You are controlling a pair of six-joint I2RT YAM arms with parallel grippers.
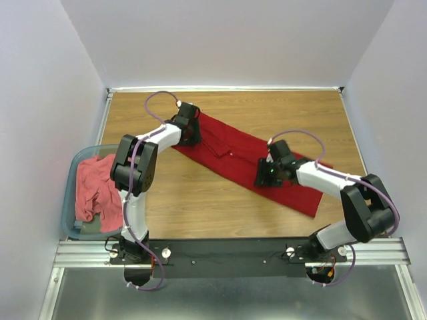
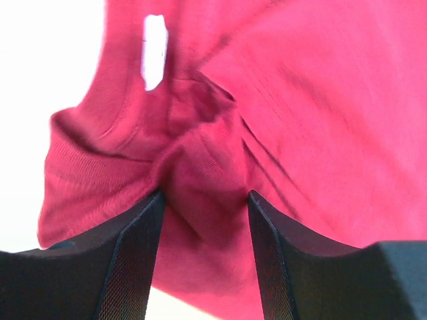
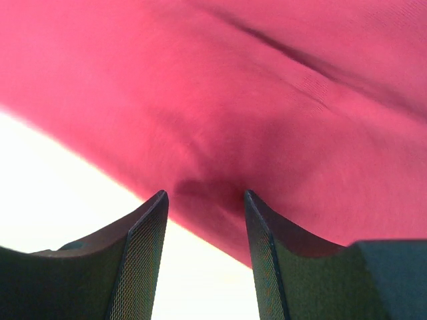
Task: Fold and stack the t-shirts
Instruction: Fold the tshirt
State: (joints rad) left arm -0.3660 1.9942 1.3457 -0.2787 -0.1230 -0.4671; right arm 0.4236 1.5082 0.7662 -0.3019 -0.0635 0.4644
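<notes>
Wood-grain bench (image 1: 200, 207) fills your view between pale walls. At its left edge, toward the near corner, you see the blue-grey tub (image 1: 67, 200) holding the crumpled coral-pink shirt (image 1: 93, 190). The crimson shirt (image 1: 230, 159) lies on the wood as a long diagonal band, running from the near-right side toward the far-left corner. Your right gripper (image 3: 203, 197) is part open at a puckered bit of its nearer edge. Farther off, your left gripper (image 2: 203, 197) is part open around a bunched fold near the white neck label (image 2: 155, 50).

Wood table (image 1: 200, 200): crimson t-shirt (image 1: 237, 163) spread diagonally.
</notes>
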